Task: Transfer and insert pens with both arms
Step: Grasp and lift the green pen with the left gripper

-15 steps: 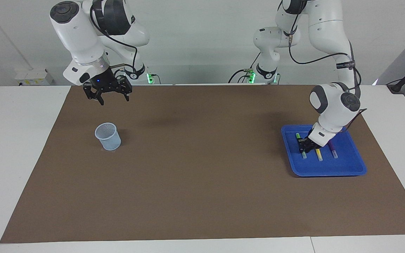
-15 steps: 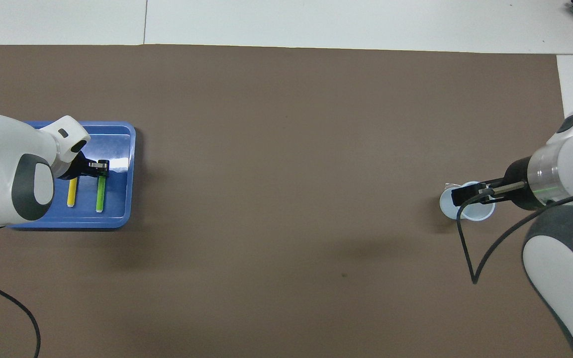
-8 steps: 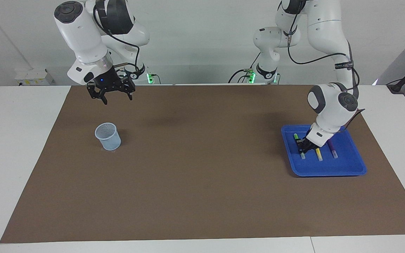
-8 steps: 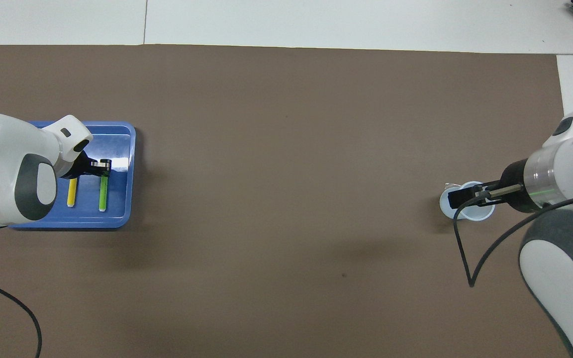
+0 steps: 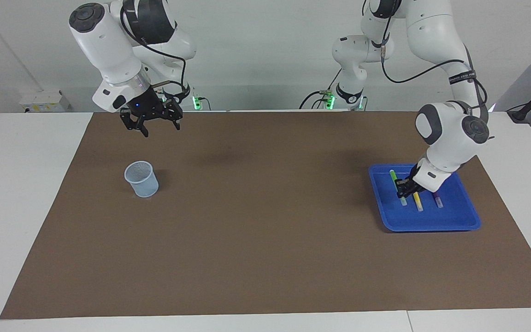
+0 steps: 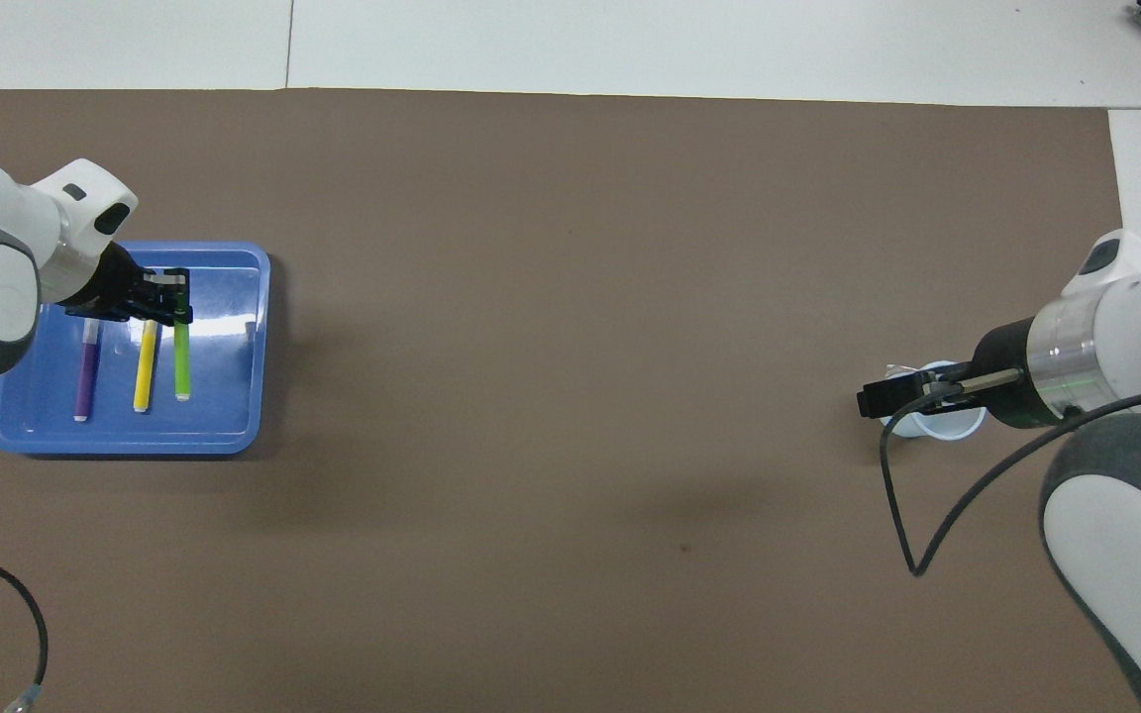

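Lifting the green pen (image 5: 397,188) cleanly calls for a straight rise: the left hand (image 5: 404,185) grasps it over the blue tray (image 5: 431,222) near the counter's left-arm end. The right hand (image 5: 151,121), released, waits above the cup (image 5: 141,179).

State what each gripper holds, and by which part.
The left gripper is shut on the green pen, toward its pale-tipped end, over the blue tray. The right gripper is open, empty.

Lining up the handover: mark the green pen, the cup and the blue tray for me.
green pen (image 6: 181,361): overhead view, mid-barrel, clear of the left hand.
cup (image 5: 141,179): facing view, middle of its side wall.
blue tray (image 5: 431,225): facing view, rim farthest from the robots.
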{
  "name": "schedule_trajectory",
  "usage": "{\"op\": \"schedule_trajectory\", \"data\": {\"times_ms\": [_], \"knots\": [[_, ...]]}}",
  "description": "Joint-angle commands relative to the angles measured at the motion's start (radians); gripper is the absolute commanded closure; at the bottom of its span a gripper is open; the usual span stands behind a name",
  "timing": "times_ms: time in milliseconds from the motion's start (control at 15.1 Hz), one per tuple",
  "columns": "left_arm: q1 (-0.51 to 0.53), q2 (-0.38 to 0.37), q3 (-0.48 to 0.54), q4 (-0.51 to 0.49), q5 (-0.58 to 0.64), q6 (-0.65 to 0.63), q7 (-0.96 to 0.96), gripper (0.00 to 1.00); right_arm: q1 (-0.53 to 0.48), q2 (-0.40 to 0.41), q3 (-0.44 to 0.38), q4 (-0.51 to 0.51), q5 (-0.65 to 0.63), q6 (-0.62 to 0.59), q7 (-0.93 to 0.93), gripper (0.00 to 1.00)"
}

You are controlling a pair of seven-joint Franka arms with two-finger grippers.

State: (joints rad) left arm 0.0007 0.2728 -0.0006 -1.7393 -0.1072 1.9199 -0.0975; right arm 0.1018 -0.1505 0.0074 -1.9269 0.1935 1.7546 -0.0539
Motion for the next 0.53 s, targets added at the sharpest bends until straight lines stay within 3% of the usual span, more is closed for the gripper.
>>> {"op": "schedule_trajectory", "data": {"times_ms": [0,331,464], "knots": [[-0.015,-0.009,-0.016,0.118,-0.086,-0.145,-0.225,1.0,-0.004,-0.035,-0.001,-0.043,0.037,0.031,-0.003,0.0],[-0.015,-0.085,-0.041,0.156,-0.239,-0.255,-0.6,1.0,0.01,-0.032,0.0,-0.037,0.053,0.037,-0.003,0.0],[-0.016,-0.098,-0.047,0.155,-0.273,-0.266,-0.701,1.0,0.016,-0.029,0.0,-0.032,0.151,0.045,0.009,0.0]]}}
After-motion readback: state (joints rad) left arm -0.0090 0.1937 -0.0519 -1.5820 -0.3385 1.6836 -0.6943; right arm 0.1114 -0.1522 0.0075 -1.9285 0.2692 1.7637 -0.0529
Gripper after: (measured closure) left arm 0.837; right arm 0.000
